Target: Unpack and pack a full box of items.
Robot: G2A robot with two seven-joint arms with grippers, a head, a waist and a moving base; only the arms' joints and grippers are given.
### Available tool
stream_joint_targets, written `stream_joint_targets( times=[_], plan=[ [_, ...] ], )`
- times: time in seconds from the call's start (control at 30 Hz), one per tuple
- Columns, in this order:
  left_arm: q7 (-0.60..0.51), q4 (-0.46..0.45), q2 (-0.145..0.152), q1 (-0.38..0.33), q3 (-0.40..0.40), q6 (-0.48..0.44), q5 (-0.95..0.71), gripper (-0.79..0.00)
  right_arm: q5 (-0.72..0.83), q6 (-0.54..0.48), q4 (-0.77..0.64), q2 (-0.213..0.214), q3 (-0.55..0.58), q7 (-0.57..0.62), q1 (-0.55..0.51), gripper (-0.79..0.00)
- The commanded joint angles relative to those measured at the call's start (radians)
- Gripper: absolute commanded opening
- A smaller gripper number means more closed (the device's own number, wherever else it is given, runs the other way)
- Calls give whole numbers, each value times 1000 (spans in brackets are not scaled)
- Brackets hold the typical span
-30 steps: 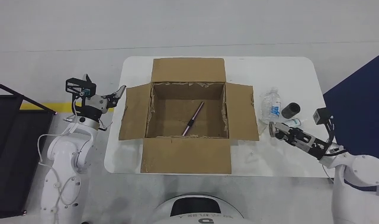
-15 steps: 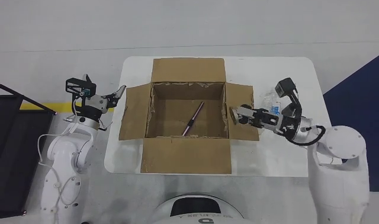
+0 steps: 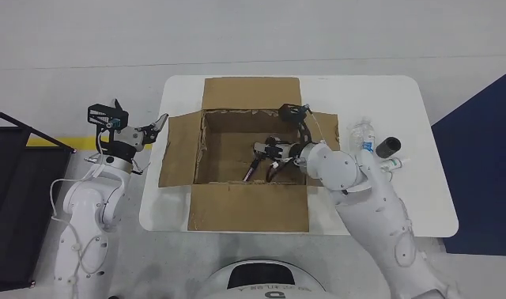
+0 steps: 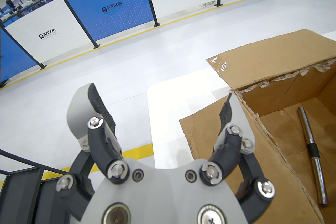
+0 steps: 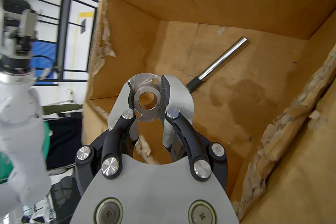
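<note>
Step in hand, as judged: packing, i.e. set one part down inside the box (image 3: 245, 208). The right gripper (image 5: 147, 89) is inside the box, above its floor, w/ both pads clamped on the hub of a metal flange (image 5: 146, 102); the flange bore faces the wrist camera. A metal rod (image 5: 220, 62) lies diagonally on the box floor, and its black-banded middle shows just beside the gripper's finger in the right wrist view; whether rod and flange touch cannot be told. Recommended procedure: lower the flange straight down until it is close to the box floor, then part the fingers only enough to free the hub. Pick a bare patch of floor clear of the rod, so the flange does not land on it and tilt or roll. Keep the wrist clear of the torn box rim during exit; a snag could shift the box on the table (image 3: 379, 212). The left gripper (image 4: 160, 101) hangs outside the box, beside its side flap, fingers wide apart, nothing between them. A bottle (image 3: 364, 137), a black cylinder (image 3: 387, 148) and a white tube (image 3: 393, 164) lie outside the box at the opposite flap, prob. next to be packed.
</note>
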Motion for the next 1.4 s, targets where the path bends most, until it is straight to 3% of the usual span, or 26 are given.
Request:
stream_joint_targets(
  times=[0.0, 0.27, 0.43, 0.47, 0.57, 0.6, 0.77, 0.97, 1.13, 1.23, 1.37],
  plan=[
    [0, 0, 0, 0, 0, 0, 0, 0, -75, 24, 35, -4, -48, -11, 17, -785],
    [0, 0, 0, 0, 0, 0, 0, 0, -302, 121, 139, -18, -163, -64, 66, -785],
    [0, 0, 0, 0, 0, 0, 0, 0, -395, 177, 214, -35, -232, -38, 101, -785],
    [0, 0, 0, 0, 0, 0, 0, 0, -414, 185, 230, -38, -247, -21, 111, -742],
    [0, 0, 0, 0, 0, 0, 0, 0, -449, 208, 260, -49, -278, 13, 134, -471],
    [0, 0, 0, 0, 0, 0, 0, 0, -452, 213, 265, -53, -284, 20, 140, -428],
    [0, 0, 0, 0, 0, 0, 0, 0, -457, 230, 216, -59, -276, 41, 140, -400],
    [0, 0, 0, 0, 0, 0, 0, 0, -328, 171, -82, -28, -98, 103, 16, -403],
    [0, 0, 0, 0, 0, 0, 0, 0, -111, 102, -404, 7, 217, 99, -194, -397],
    [0, 0, 0, 0, 0, 0, 0, 0, 12, 64, -474, 17, 416, 60, -305, -369],
    [0, 0, 0, 0, 0, 0, 0, 0, 180, 54, -461, 19, 636, -21, -402, -369]
  ],
)
